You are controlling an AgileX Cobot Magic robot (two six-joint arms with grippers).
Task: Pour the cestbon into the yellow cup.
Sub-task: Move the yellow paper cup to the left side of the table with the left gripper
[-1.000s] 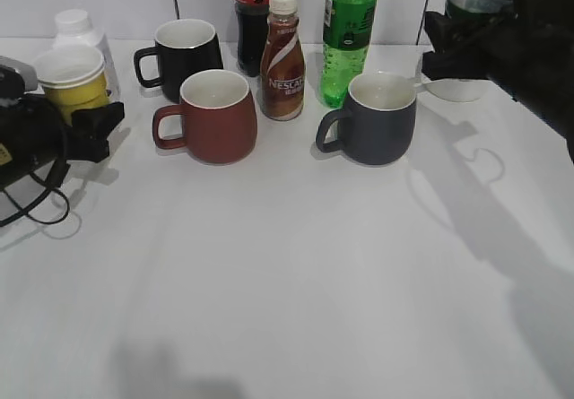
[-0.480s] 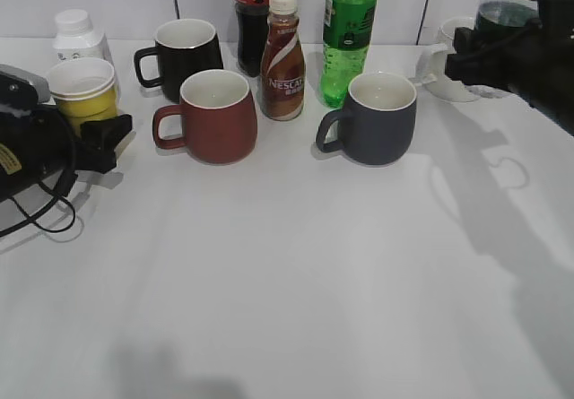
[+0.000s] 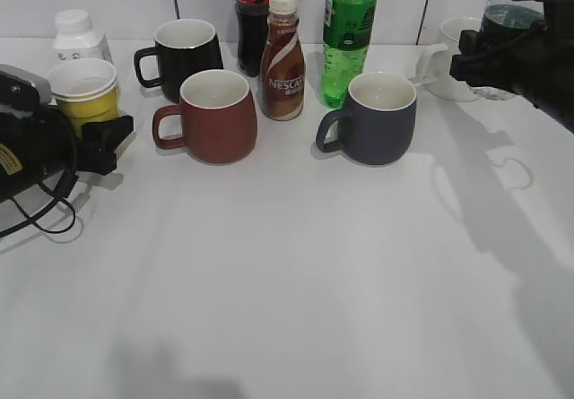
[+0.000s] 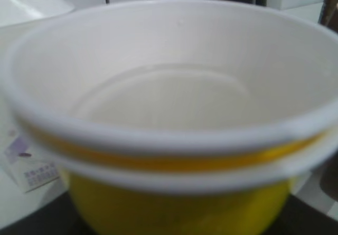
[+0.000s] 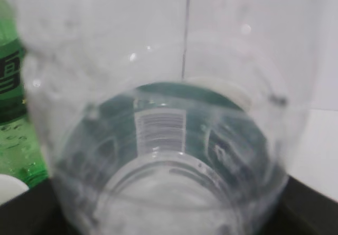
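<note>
The yellow cup [image 3: 82, 94], two nested cups with white rims, is at the far left, held in my left gripper [image 3: 94, 123], which is shut on it. It fills the left wrist view [image 4: 174, 113], upright, and its white inside looks empty. The cestbon [image 3: 508, 15], a clear bottle with a dark green label, is at the top right, held in my right gripper [image 3: 502, 54], which is shut on it. In the right wrist view the cestbon [image 5: 163, 140] fills the frame and the jaws show at both bottom corners. Cup and bottle are far apart across the table.
Between them stand a red mug [image 3: 215, 117], a black mug [image 3: 184, 54], a dark grey mug [image 3: 377, 117], a Nescafe bottle [image 3: 282, 58], a green soda bottle [image 3: 348, 31] and a cola bottle [image 3: 254, 9]. A white mug [image 3: 453, 47] sits at back right and a white jar [image 3: 76, 33] at back left.
The left gripper has lowered the yellow cup and shifted it slightly right. The right gripper with the cestbon has moved right, uncovering the white mug. Little has moved in the last half second.
</note>
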